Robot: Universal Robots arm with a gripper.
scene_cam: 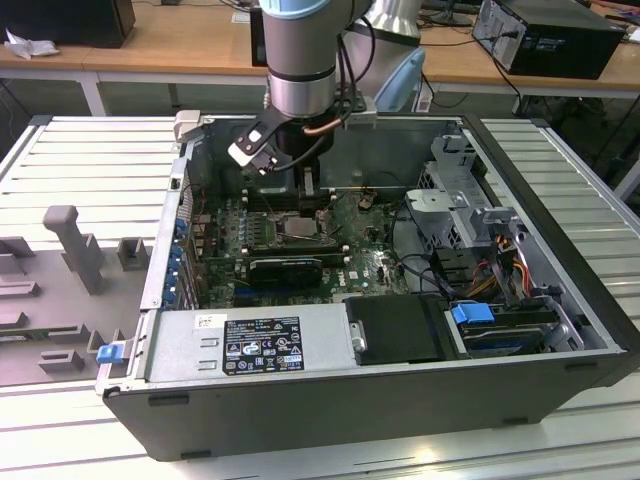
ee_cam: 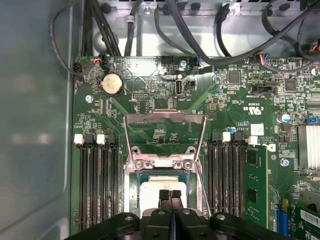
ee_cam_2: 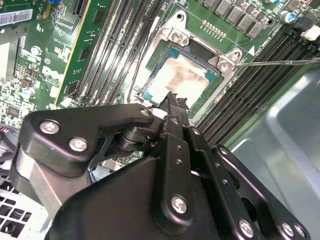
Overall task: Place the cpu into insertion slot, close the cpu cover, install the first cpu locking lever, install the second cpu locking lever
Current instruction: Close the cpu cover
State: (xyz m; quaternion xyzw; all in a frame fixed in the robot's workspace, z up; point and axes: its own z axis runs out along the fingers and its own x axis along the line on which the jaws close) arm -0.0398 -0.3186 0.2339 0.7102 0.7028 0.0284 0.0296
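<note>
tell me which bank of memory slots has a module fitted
The bank farther from the grey case wall: a green memory module stands in its outermost slot. The bank beside the wall sits empty.

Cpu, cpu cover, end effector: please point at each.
cpu [ee_cam_2: 182, 77], second wrist view, pale metal top.
cpu cover [ee_cam: 165, 117], first wrist view, bar opposite its hinge.
end effector [ee_cam: 170, 194], first wrist view, between fingertips.

Slatted grey counter [scene_cam: 90, 160] under open computer case [scene_cam: 400, 400]. Behind case, wooden desk [scene_cam: 180, 40] with black boxes [scene_cam: 550, 35]. Beside case, grey blocks [scene_cam: 70, 240] on counter.
</note>
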